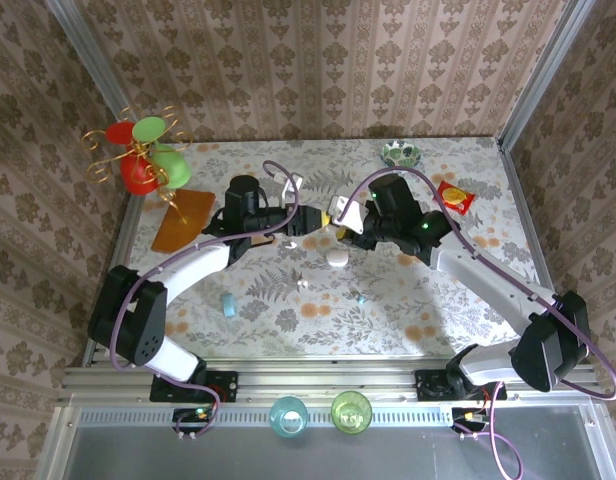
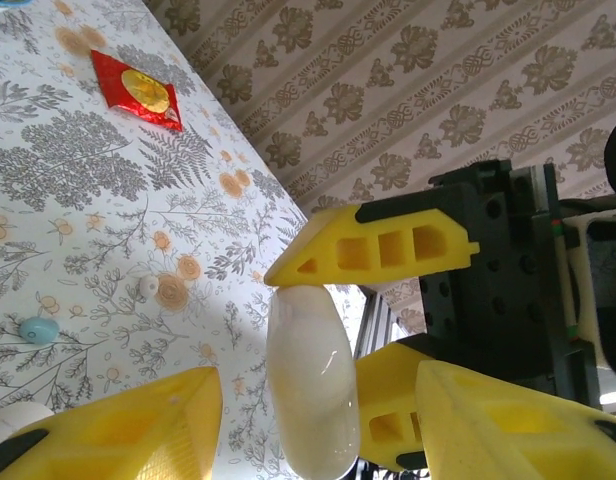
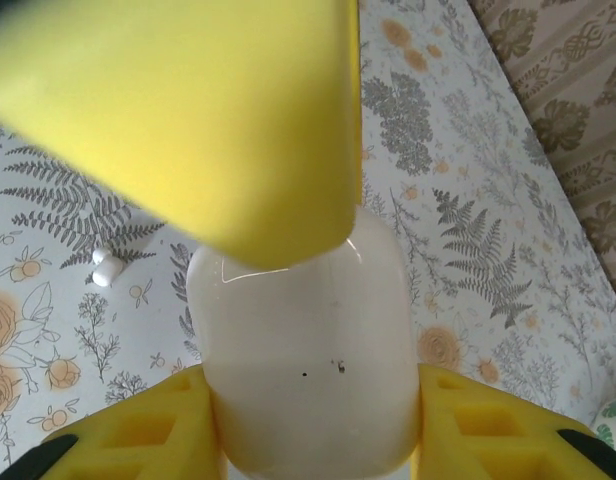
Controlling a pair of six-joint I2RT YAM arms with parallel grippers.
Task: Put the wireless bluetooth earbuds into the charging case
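A light blue object lies on the floral table, near the left arm's elbow and away from both grippers. Tiny pale earbuds lie loose: one (image 1: 302, 283) (image 3: 106, 268) at mid-table, a bluish one (image 1: 361, 297) (image 2: 38, 330) to its right. Both grippers meet above the table's middle. My right gripper (image 1: 340, 215) (image 3: 313, 425) is shut on the white charging case (image 3: 303, 370) (image 2: 313, 380). My left gripper (image 1: 316, 218) (image 2: 318, 375) straddles that case, open, with gaps on both sides. One of its fingers (image 3: 188, 120) hangs over the case's top.
A white rounded object rests on the table just below the grippers. Red-and-green ornament (image 1: 143, 155) and orange sheet (image 1: 183, 220) stand back left; a patterned dish (image 1: 400, 153) and red packet (image 1: 455, 198) (image 2: 138, 90) back right. Two cups (image 1: 288, 413) (image 1: 351, 411) sit on the near rail.
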